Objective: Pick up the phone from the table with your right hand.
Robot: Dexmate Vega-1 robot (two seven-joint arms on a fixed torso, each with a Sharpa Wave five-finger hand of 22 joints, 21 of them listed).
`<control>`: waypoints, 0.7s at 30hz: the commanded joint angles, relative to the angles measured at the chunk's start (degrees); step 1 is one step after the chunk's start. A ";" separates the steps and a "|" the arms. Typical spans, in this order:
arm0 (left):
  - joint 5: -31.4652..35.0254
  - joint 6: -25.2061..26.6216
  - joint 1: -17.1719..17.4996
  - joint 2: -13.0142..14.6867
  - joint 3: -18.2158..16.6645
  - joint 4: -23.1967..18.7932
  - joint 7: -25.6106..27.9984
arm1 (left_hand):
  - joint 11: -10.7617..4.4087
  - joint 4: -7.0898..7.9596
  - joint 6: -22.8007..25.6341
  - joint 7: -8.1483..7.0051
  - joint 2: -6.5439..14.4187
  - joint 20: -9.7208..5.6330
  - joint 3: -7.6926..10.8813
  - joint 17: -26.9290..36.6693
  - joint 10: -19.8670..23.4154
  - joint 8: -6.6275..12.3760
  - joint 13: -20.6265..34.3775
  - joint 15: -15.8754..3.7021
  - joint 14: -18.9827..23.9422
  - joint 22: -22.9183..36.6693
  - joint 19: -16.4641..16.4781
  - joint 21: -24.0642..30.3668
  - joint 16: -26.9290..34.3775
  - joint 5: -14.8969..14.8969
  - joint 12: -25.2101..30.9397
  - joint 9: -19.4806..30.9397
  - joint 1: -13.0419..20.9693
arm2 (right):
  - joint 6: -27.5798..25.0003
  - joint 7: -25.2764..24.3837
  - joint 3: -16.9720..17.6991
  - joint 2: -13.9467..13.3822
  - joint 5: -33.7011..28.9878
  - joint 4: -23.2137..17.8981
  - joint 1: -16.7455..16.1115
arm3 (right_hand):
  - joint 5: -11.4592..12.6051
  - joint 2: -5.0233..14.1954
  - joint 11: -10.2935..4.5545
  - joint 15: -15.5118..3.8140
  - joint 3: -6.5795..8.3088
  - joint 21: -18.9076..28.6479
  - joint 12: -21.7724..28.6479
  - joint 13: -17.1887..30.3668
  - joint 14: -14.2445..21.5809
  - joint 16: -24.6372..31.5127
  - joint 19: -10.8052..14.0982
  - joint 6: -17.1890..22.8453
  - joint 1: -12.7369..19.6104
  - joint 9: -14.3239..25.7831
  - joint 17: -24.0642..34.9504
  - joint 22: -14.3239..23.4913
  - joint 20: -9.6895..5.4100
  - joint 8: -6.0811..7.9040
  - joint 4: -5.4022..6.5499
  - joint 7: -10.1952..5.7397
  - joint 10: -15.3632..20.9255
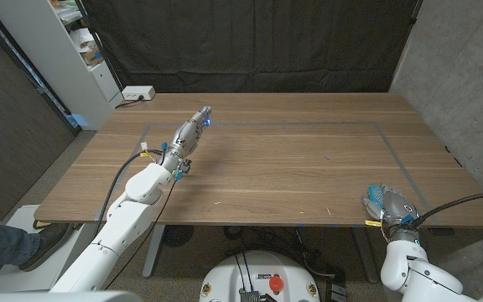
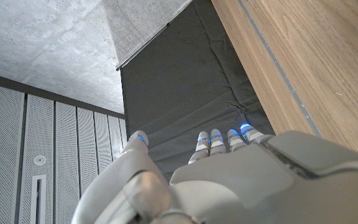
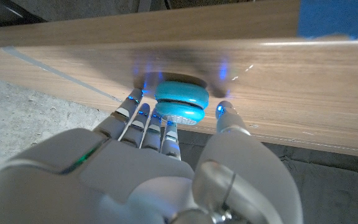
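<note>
The right hand (image 1: pixel 390 204), at the wooden bench's (image 1: pixel 292 159) near right edge, closes its fingers around a turquoise phone (image 3: pixel 181 104) lying there. Well apart, the left hand (image 1: pixel 189 134) reaches over the bench, fingers straight, holding nothing.

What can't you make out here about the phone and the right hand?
Right wrist view: the turquoise thing is between the right hand's thumb and fingers; gripped or merely touched is unclear.
Head view: that hand covers it, and it is too small to identify as a phone.
Left wrist view: the left hand shows its palm side; back hidden.
</note>
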 commanded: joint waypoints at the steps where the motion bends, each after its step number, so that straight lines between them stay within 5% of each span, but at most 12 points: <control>1: 0.03 -0.16 0.79 0.42 0.21 -0.72 0.39 | -0.05 -0.37 0.36 0.15 0.61 0.35 -0.05 0.01 -0.34 -0.16 0.08 0.26 -1.20 0.27 -5.69 -0.05 -0.03 0.01 -0.06 -0.07 0.12 | 0.64 -1.59 -0.77 0.81 -1.07 1.33 0.00 | -0.36 1.09 0.05 -1.73 0.88 0.03 0.69 0.16 1.89 0.82 2.51 2.05 3.01 0.24 0.38 0.29 -0.52 0.72 -1.04 -0.23 2.05; 15: -0.05 -0.04 -0.67 0.39 1.01 0.42 -0.35 | -0.16 -0.44 0.40 0.15 0.68 0.50 -0.11 0.02 -0.44 -0.15 0.08 0.24 -1.27 0.28 -5.74 -0.30 -0.02 0.00 -0.08 -0.06 0.08 | -2.82 -3.62 -3.37 2.95 -4.11 2.10 2.04 | -3.56 5.76 -1.78 -4.47 2.93 0.70 2.30 0.23 9.96 4.69 10.63 9.59 11.96 0.31 1.66 0.46 -2.03 2.50 -1.71 -2.13 10.48; 21: 0.05 0.19 -1.22 0.28 1.35 0.82 -0.44 | -0.13 -0.48 0.44 0.14 0.71 0.60 -0.14 0.02 -0.45 -0.14 0.09 0.25 -1.29 0.29 -5.75 -0.42 -0.01 0.00 -0.08 -0.06 0.06 | -2.51 -4.20 -3.50 3.40 -4.78 2.51 2.29 | -4.93 6.82 -2.90 -6.37 3.68 1.59 1.95 0.29 12.95 7.06 14.73 11.14 17.01 0.37 3.19 0.62 -4.90 2.45 -1.95 -3.01 11.82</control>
